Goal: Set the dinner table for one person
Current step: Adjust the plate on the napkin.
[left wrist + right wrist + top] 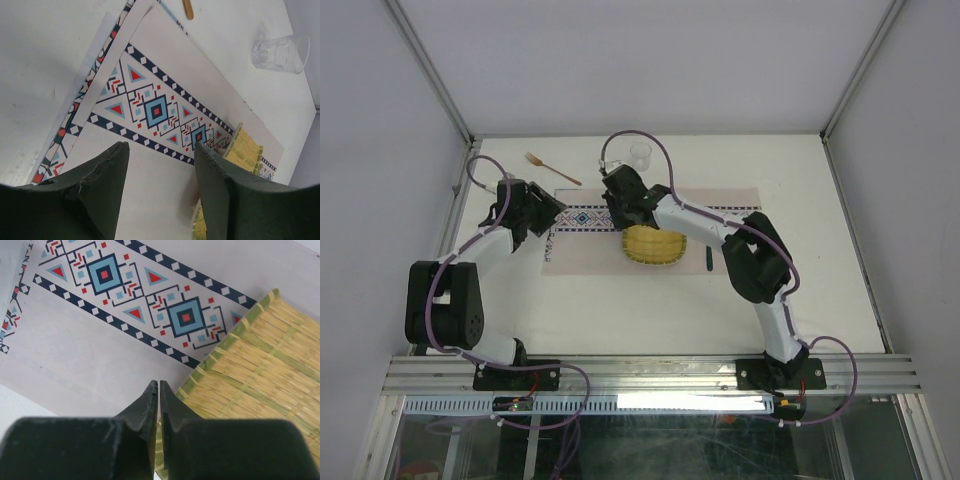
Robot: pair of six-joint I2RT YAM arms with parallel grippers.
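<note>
Right fingers [145,412] tight on edge of yellow woven mat [260,365]

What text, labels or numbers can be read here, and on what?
No readable text in any view.
The placemat carries only geometric blue and red bands, no letters.
The glass, the woven yellow plate and the wooden utensil show no marks or labels.

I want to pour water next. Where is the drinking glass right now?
In the top view, the glass sits near the dinner table's far edge, just beyond the placemat and right of the fork.
</note>
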